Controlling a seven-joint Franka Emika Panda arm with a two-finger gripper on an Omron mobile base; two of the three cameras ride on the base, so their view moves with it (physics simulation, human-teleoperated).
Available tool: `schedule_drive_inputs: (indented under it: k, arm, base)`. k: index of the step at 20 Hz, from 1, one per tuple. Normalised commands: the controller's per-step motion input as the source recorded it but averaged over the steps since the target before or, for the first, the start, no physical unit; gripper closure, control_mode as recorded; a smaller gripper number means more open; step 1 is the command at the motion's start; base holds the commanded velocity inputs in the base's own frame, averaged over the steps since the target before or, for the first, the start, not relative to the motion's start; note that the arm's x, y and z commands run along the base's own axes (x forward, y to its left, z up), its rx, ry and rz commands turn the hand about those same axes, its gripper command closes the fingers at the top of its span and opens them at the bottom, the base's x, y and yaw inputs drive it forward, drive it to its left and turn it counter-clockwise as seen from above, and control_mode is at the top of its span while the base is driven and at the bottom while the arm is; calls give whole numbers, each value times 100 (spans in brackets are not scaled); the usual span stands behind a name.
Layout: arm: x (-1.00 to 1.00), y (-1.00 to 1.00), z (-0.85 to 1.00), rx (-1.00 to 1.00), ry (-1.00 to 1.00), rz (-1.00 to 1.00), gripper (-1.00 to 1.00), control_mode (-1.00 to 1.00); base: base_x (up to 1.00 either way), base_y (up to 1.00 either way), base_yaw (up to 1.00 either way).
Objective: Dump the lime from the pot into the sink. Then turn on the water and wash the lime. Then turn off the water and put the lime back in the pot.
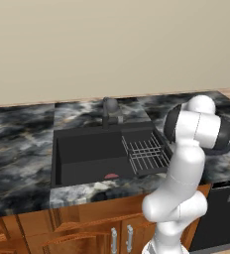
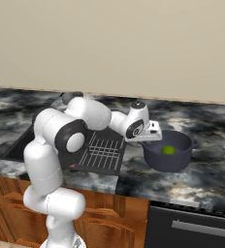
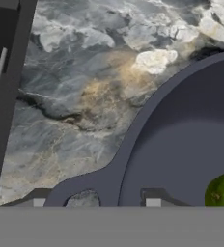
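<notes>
Pot: pot [image 2: 168, 154], dark blue-grey and round, stands upright on the marbled tabletop [image 2: 201, 174] just right of the sink [image 2: 101, 156]; one loop handle points toward the sink, seen close in the hand view at the lower left of the rim [image 3: 133, 130].
Lime: lime [image 2: 168, 150], small and yellow-green, lies on the pot's floor (a little off centre in the right base view); the hand view catches it at the lower right [image 3: 223, 192].
Pincer: pincer [image 2: 151, 137] sits at the pot's near-left rim, right over the loop handle; two small finger tips [image 3: 153, 202] peek up at the bottom of the hand view, one on each side of the rim where the handle joins it. Whether they press the metal I cannot tell, so its state stays undecided.
Sink: matte black basin [image 1: 87, 158] set into the tabletop, with a grey wire rack [image 1: 145, 153] in its right part and a dark round-topped faucet [image 1: 109, 111] behind it.
Patch: flat pink-red patch [image 1: 111, 175] on the basin floor near the front wall.
Arm: white arm [image 2: 92, 116] reaches from the base across the rack toward the pot.
Below: wooden cabinet doors [image 1: 82, 233] under the tabletop.
</notes>
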Motion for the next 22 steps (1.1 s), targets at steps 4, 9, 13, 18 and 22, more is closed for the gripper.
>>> schedule_drive_inputs:
  k: [4, 9, 13, 18, 22]
  arm:
    - [-13, 0, -2, 11, 2, 0, 100, -100]
    - [-35, 13, 10, 13, 0, 0, 100, -100]
    - [-44, 38, 40, 8, -6, 0, 100, -100]
    - [-43, 56, 54, 1, -12, 0, 100, -100]
    - [-38, 68, 64, 0, -14, 0, 100, -100]
  base:
    - [0, 0, 0]
    - [0, 0, 0]
    - [0, 0, 0]
    - [0, 0, 0]
    - [0, 0, 0]
